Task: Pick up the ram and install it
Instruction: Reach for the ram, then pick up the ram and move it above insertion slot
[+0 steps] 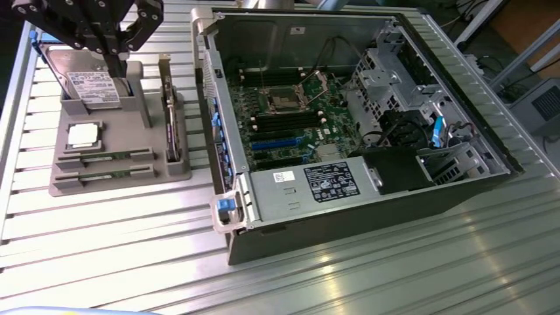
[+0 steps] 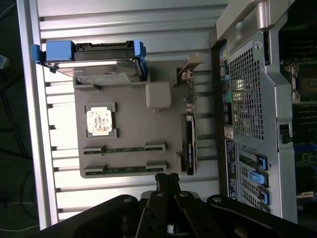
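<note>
Exterior: gripper point(image 1: 114, 60) sat at 11 o'clock, fingers together, empty, by the hard drive point(image 1: 88, 82). Both ram sticks point(image 1: 103, 159) lay slotted in the grey tray point(image 1: 131, 141), 6 o'clock from it.
Wrist: ram sticks point(image 2: 124, 149) lay in the tray point(image 2: 133, 129), with the gripper point(image 2: 167, 178) near its edge.

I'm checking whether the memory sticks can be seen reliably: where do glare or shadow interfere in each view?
Exterior view: glare washes out the table beside the grey holder and whitens the processor chip; both memory sticks are legible. Wrist view: same glare on table and chip; the computer case interior is dark.
</note>
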You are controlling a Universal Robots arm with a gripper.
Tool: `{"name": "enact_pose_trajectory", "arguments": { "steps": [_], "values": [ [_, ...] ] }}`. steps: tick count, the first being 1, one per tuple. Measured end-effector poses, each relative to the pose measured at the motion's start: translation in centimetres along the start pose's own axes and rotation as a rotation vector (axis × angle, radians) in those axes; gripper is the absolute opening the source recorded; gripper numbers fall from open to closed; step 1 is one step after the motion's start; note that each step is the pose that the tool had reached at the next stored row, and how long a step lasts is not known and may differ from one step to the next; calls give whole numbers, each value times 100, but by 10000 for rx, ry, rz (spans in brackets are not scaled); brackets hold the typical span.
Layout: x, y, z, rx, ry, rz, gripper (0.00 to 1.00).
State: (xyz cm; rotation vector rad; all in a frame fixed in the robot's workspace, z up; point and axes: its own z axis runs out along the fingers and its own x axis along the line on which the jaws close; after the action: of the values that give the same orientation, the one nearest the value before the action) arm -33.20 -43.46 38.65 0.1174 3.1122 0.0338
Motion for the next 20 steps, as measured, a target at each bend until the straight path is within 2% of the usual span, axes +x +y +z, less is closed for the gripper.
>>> {"name": "enact_pose_trajectory", "arguments": {
  "steps": [3,15,18,20],
  "values": [
    [-1,-23,0,14,-1,0,10],
    [-2,-24,0,14,0,-40,10],
    [-2,-23,0,8,5,-276,10],
    [-2,-24,0,-6,15,-758,10]
  ]
}}
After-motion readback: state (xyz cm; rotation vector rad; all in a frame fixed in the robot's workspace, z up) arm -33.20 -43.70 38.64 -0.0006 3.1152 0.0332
